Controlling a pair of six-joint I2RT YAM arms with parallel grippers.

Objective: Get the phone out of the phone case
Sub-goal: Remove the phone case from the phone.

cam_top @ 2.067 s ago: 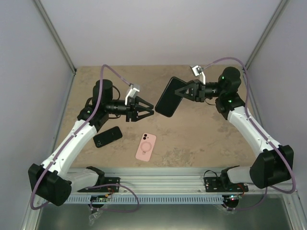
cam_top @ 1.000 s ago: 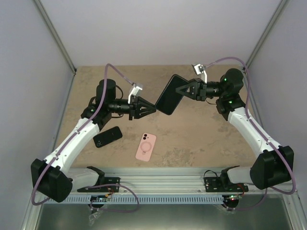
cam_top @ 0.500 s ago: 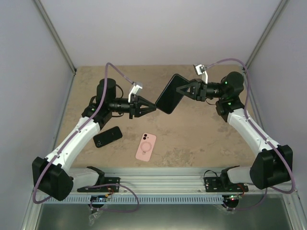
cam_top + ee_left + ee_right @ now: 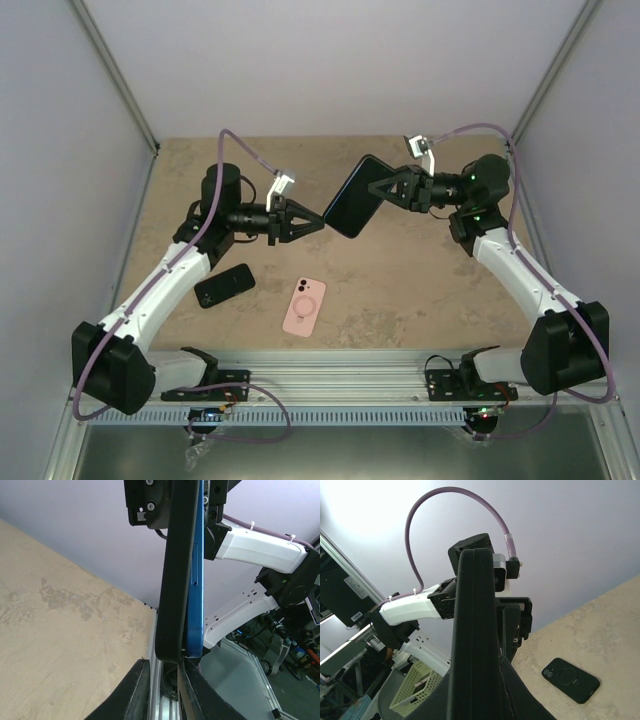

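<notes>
Right now my right fingers (image 4: 386, 191) are pressed together on the phone case (image 4: 350, 205) and hold it in the air above the counter (image 4: 420, 280), clear of the surface. In the overhead view the case hangs at about 12 o'clock from the counter's middle, tilted, with my right fingers gripping its 3 o'clock end.

My left fingers (image 4: 314, 222) reach in from 9 o'clock, their tips right at the case's 8 o'clock corner. From my left wrist I see the case edge-on and upright, a black strip (image 4: 175, 580), with the phone (image 4: 196, 580) as a blue strip lying along its 3 o'clock side. The phone sits in the case, a dark gap showing between the two edges toward their bottom end. The bottom end of both comes down to the tips of my left fingers. A narrow gap shows between those fingers, and I cannot tell whether they are nipping the case or only touching it.

On the counter lie a pink case (image 4: 304, 306) at 6 o'clock, near the front edge, and a black case (image 4: 224, 285) at 8 o'clock, the two well apart. My right wrist also sees the black case (image 4: 571, 678) lying flat.
</notes>
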